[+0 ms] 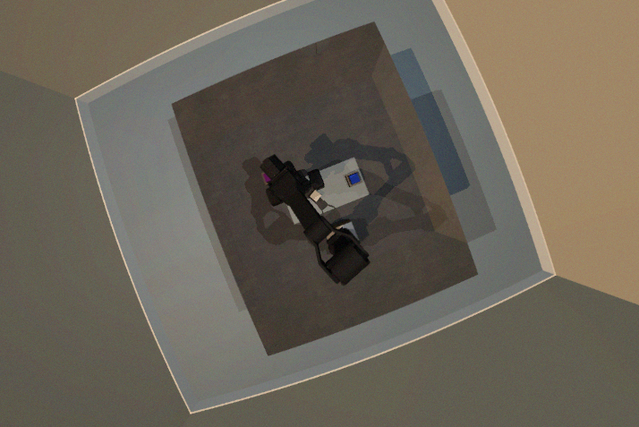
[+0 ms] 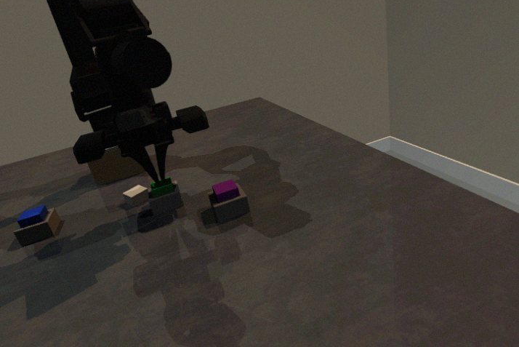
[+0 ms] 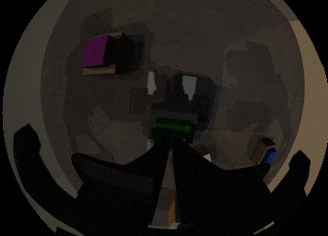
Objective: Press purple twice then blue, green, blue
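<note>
My gripper (image 2: 160,180) (image 3: 170,140) is shut and empty, pointing down with its fingertips at the top of the green button (image 2: 162,189) (image 3: 173,127). Whether that cap is pressed down I cannot tell. In the top view the arm hides the green button and the fingertips. The purple button (image 1: 266,177) (image 2: 225,190) (image 3: 96,52) stands raised in its housing, right of the green one in the exterior view. The blue button (image 1: 353,178) (image 2: 32,216) (image 3: 271,156) stands raised at the left in the exterior view.
A small pale block (image 1: 315,196) (image 2: 135,195) (image 3: 207,158) lies close beside the green button's housing, on the side toward the blue button. A larger tan box (image 2: 110,169) (image 3: 172,213) stands behind the gripper, partly hidden by it in the exterior view.
</note>
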You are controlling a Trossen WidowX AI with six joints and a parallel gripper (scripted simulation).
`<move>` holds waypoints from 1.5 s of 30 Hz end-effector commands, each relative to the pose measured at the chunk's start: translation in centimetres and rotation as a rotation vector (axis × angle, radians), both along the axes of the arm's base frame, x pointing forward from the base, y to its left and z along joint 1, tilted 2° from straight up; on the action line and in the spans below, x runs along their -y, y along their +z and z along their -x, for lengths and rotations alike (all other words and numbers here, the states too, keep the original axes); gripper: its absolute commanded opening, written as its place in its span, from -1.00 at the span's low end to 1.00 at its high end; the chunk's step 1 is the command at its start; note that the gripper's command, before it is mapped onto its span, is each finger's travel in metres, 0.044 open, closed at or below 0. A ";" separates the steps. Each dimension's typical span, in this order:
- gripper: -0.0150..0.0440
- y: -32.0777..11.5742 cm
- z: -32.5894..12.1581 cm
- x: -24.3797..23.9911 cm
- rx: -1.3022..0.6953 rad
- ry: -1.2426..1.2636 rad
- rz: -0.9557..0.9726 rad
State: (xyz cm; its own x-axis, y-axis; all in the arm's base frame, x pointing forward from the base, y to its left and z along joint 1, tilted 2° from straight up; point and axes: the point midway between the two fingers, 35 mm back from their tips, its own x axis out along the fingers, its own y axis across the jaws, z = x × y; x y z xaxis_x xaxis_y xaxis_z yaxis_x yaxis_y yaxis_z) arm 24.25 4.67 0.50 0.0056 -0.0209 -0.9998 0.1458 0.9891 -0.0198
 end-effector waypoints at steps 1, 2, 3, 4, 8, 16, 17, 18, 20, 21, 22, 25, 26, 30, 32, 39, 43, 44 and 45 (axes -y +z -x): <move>-0.42 -0.7 0.1 0.0 -0.002 -0.004 0.000; -0.42 -0.8 0.1 0.0 -0.002 -0.004 0.000; -0.42 -1.0 0.1 0.0 -0.002 -0.004 0.000; -0.42 -1.0 0.1 0.0 -0.002 -0.004 0.000; -0.42 -1.1 0.1 0.0 -0.002 -0.004 0.000; -0.42 -1.1 0.1 0.0 -0.002 -0.004 0.000; -0.42 -1.1 0.1 0.0 -0.002 -0.004 0.000; -0.42 -1.1 0.1 0.0 -0.002 -0.004 0.000; -0.42 -1.1 0.1 0.0 -0.002 -0.004 0.000; -0.42 -1.1 0.1 0.0 -0.002 -0.004 0.000; -0.42 -0.8 0.1 0.0 -0.001 -0.001 0.000; -0.42 2.1 0.1 0.0 -0.001 -0.003 0.000; -0.42 2.4 0.1 0.0 -0.001 -0.004 0.000; -0.42 3.4 0.0 -0.1 -0.001 -0.004 0.000; -0.42 6.2 -0.1 -0.2 -0.001 -0.004 0.000; -0.42 8.6 0.1 0.0 -0.001 -0.004 0.000; -0.42 8.7 0.0 3.9 0.000 -0.004 0.002; -0.42 8.7 0.1 5.1 0.000 -0.004 0.003; -0.42 8.8 0.3 6.3 0.000 -0.004 0.004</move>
State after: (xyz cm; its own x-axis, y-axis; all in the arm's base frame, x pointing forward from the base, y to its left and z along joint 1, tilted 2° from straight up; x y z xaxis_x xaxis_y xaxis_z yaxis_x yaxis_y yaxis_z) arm 24.34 1.23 9.05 0.0054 -0.0212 -0.9998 0.1430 0.9895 -0.0202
